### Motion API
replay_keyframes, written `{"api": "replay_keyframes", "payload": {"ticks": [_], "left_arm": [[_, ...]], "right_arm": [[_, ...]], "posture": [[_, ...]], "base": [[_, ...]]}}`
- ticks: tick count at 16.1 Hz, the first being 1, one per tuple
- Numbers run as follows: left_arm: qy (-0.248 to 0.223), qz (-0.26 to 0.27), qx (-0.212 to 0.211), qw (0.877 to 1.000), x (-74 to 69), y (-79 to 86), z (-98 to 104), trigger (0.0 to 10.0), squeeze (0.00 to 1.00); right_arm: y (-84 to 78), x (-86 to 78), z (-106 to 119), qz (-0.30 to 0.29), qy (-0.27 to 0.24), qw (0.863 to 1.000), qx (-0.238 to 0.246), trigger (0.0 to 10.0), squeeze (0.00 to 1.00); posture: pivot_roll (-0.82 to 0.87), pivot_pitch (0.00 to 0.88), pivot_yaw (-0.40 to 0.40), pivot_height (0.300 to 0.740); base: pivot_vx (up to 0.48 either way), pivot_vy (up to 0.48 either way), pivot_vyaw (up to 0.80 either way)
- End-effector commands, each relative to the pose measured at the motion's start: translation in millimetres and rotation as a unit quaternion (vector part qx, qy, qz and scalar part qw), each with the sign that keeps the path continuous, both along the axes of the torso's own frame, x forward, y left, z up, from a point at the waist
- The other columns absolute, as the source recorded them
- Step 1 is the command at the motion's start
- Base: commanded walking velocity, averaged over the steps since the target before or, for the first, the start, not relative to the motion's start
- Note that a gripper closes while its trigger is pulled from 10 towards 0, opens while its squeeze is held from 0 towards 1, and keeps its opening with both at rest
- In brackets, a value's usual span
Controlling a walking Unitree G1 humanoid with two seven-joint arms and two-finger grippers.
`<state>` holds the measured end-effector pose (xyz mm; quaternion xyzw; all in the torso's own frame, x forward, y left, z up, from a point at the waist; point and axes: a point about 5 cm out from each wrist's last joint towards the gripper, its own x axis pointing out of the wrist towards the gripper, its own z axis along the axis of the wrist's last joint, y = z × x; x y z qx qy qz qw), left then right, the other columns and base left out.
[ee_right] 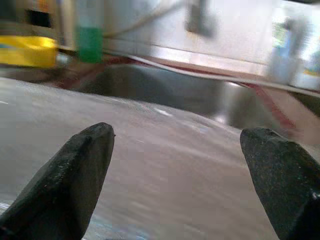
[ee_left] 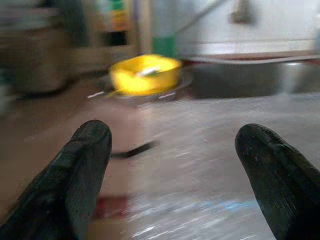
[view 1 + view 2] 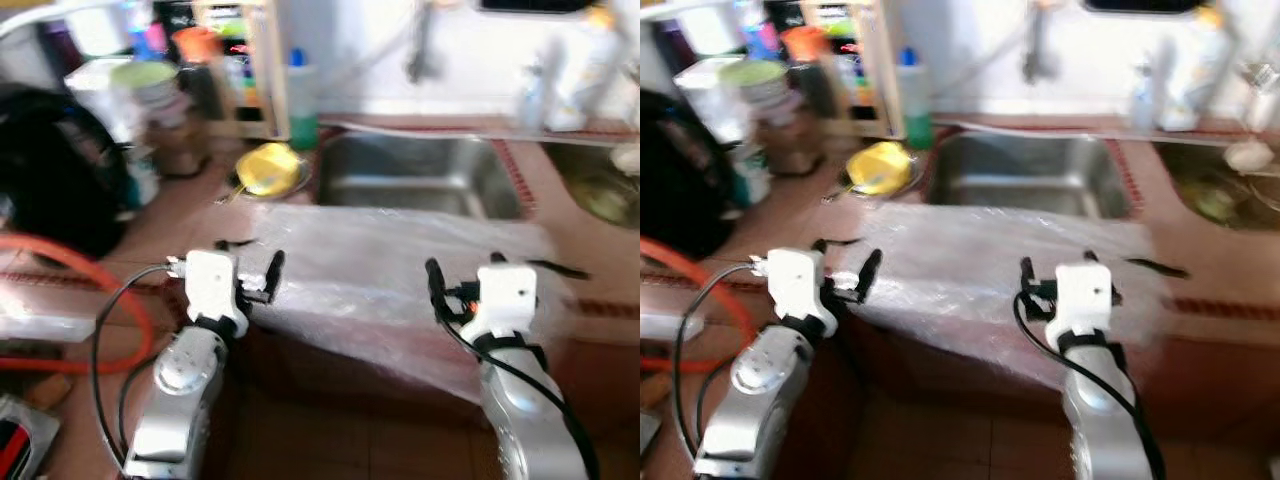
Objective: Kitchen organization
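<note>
Cluttered reddish counter (image 3: 200,205) at left – jars, a yellow bowl (image 3: 268,168) beside the steel sink (image 3: 420,175). Clear plastic sheet (image 3: 380,270) drapes the counter edge. Left gripper (image 3: 245,268) and right gripper (image 3: 480,275) – fingers spread, empty – hover at its front corners.

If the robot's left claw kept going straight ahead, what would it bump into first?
Probably the clear plastic sheet right ahead of the open left claw. Beyond that sits the yellow bowl, though depth is blurry.
</note>
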<state>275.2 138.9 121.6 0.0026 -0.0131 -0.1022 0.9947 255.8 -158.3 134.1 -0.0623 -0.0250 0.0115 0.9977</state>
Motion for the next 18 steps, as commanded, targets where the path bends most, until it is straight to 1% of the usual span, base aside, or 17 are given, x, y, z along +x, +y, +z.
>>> {"api": "replay_keyframes", "payload": {"ticks": [1,2,4,12,16,18], "left_arm": [[0.001,0.004,0.009,1.0,0.2,3.9,-0.2,10.0,0.0],[0.0,0.004,0.008,1.0,0.6,3.2,0.3,10.0,0.0],[-0.002,0.001,0.007,1.0,0.9,1.6,0.2,10.0,0.0],[0.002,-0.005,0.003,1.0,1.4,-1.5,-1.0,10.0,0.0],[0.003,-0.002,0.005,1.0,2.1,-0.1,-1.1,10.0,0.0],[0.004,0.002,0.003,1.0,2.8,1.1,-1.1,10.0,0.0]], "right_arm": [[3.8,-0.4,1.5,0.005,-0.002,1.0,0.0,10.0,0.0],[3.8,-0.5,1.7,0.005,-0.003,1.0,0.0,10.0,0.0],[3.7,-1.0,1.7,0.004,-0.004,1.0,0.0,10.0,0.0],[3.2,-0.8,3.0,0.001,-0.007,1.0,-0.003,10.0,0.0],[4.1,2.1,4.5,0.002,-0.009,1.0,-0.003,10.0,0.0],[4.4,3.2,4.9,0.003,-0.011,1.0,-0.003,10.0,0.0]], "posture": [[0.01,0.027,0.063,0.74],[0.01,0.027,0.063,0.74],[0.01,0.027,0.065,0.74],[0.01,0.029,0.067,0.74],[0.01,0.028,0.066,0.74],[0.01,0.026,0.064,0.74]], "base": [[0.0,0.0,0.0],[0.0,0.0,0.0],[0.0,-0.349,0.0],[0.0,-0.469,0.0],[0.0,-0.468,0.0],[0.0,0.0,0.0]]}}
